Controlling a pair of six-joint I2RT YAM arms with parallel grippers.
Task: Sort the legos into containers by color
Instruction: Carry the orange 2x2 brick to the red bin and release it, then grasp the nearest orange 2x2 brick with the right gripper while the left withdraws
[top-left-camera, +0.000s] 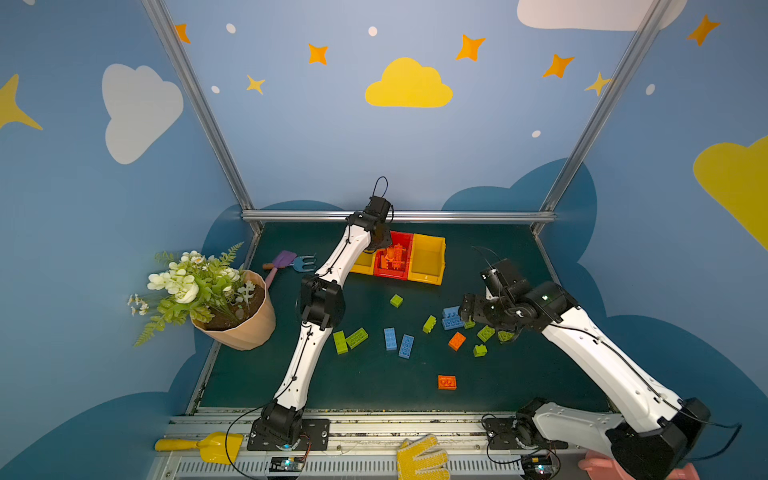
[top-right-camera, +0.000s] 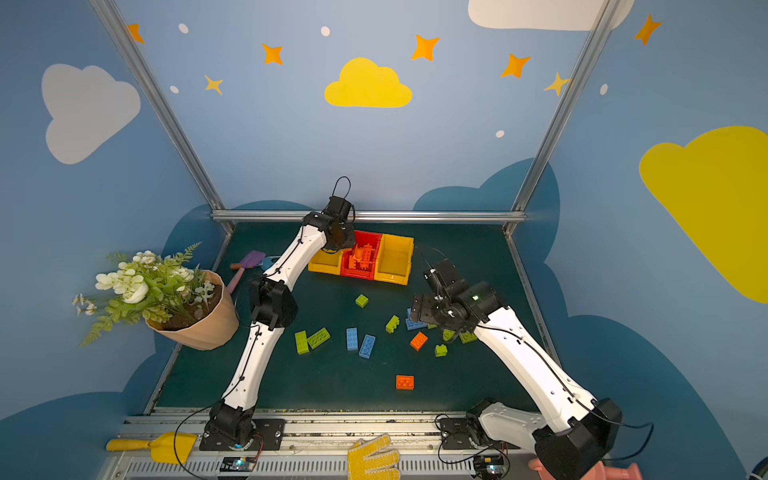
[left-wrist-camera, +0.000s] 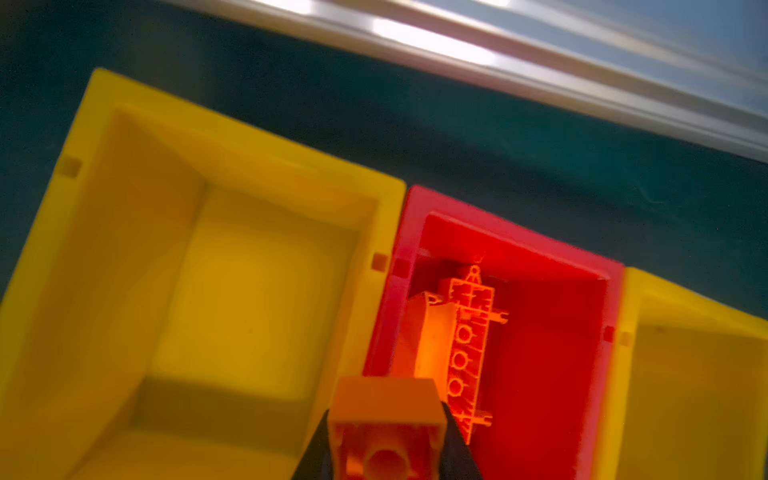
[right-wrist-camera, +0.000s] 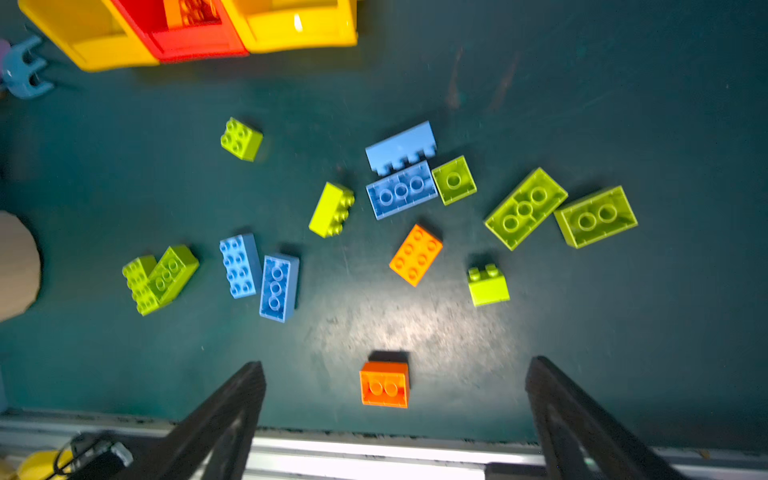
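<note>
Left wrist view: left gripper (left-wrist-camera: 386, 434) clamps orange brick (left-wrist-camera: 384, 399) over red bin (left-wrist-camera: 552, 374); top views hide the grip. The right gripper (right-wrist-camera: 395, 363) hangs spread wide above loose bricks (right-wrist-camera: 401, 189).

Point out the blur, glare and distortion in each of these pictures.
Left wrist view: the metal rail is streaked and blown out by glare; the orange brick in the left pincer is soft. Right wrist view: slight blur throughout, a pale sheen on the mat. Both top views: sharp, though wide-angle splays the frame posts.
</note>
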